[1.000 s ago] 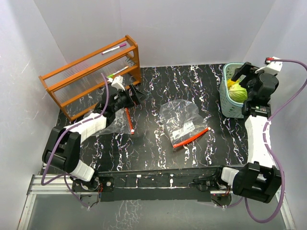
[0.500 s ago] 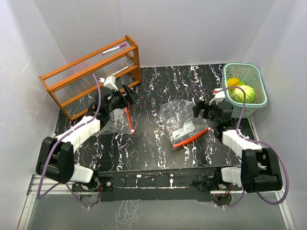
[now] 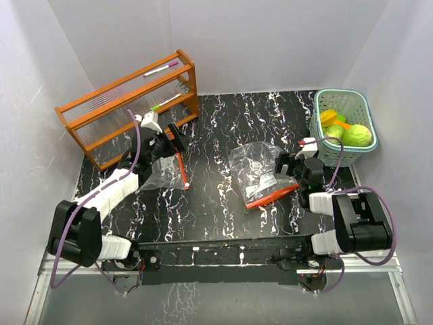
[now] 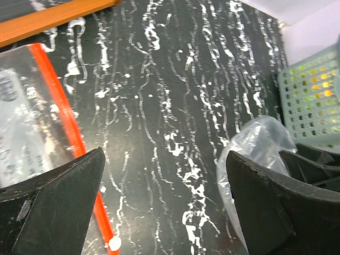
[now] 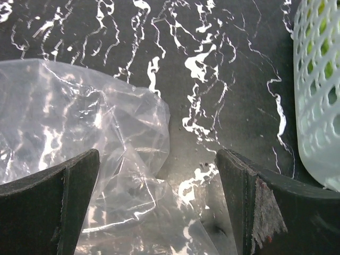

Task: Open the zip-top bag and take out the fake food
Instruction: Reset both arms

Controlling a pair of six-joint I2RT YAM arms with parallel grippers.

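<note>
Two clear zip-top bags with red zip strips lie on the black marbled table: one mid-table, one on the left. Both look empty. The fake food sits in the pale-teal basket at the back right: two pale-green cabbage balls, a yellow piece, an orange piece and a green piece. My right gripper is open and low at the middle bag's right edge; the bag fills the left of its wrist view. My left gripper is open and empty above the left bag's red zip.
An orange wooden rack with pens stands at the back left. White walls enclose the table on three sides. The basket wall is close on the right gripper's right side. The left wrist view also shows the middle bag and the basket.
My right arm came down from over the basket to the table beside the middle bag, which shifted slightly. The food in the basket is now uncovered. My left gripper drew back a little.
</note>
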